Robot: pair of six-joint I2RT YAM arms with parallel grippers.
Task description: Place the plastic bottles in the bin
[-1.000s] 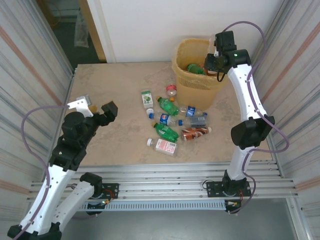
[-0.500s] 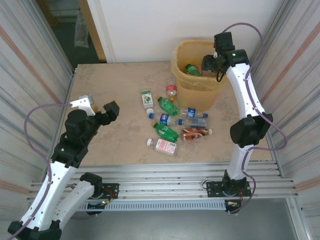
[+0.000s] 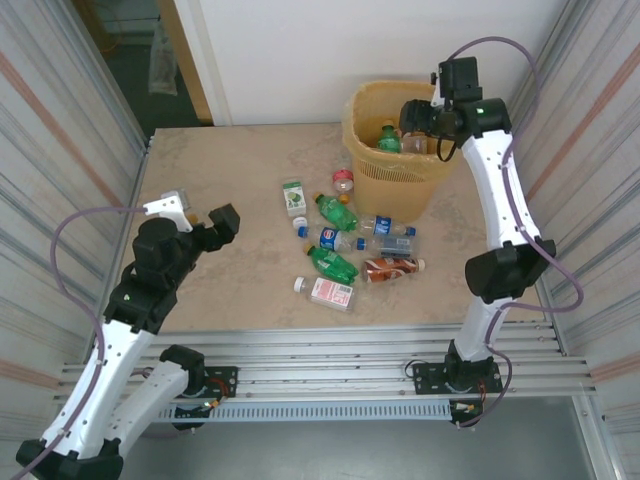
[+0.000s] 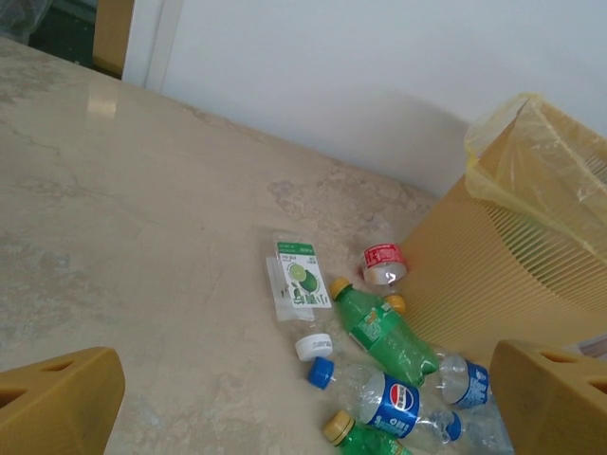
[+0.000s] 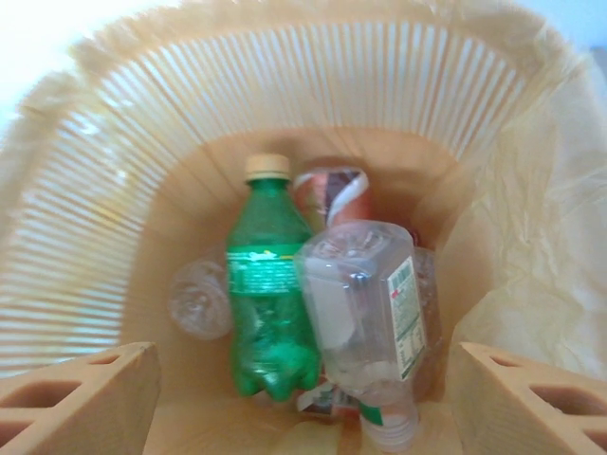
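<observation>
Fingers [image 5: 76, 403] of R gripper [image 3: 414, 118] hang wide & empty over bin [image 3: 395, 185] w/ green bottle [image 5: 266, 313] and clear bottle [image 5: 365, 313] lying inside, so drop looks done; next needs a reach down to approx 9 bottles [image 3: 335, 212] on table [image 3: 230, 180], L gripper [image 3: 197, 215] wide too.

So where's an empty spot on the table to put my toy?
The left side of the table is bare, from the left gripper across to the white lime-label bottle. It's crowded in front of the bin, where the bottles lie bunched.
</observation>
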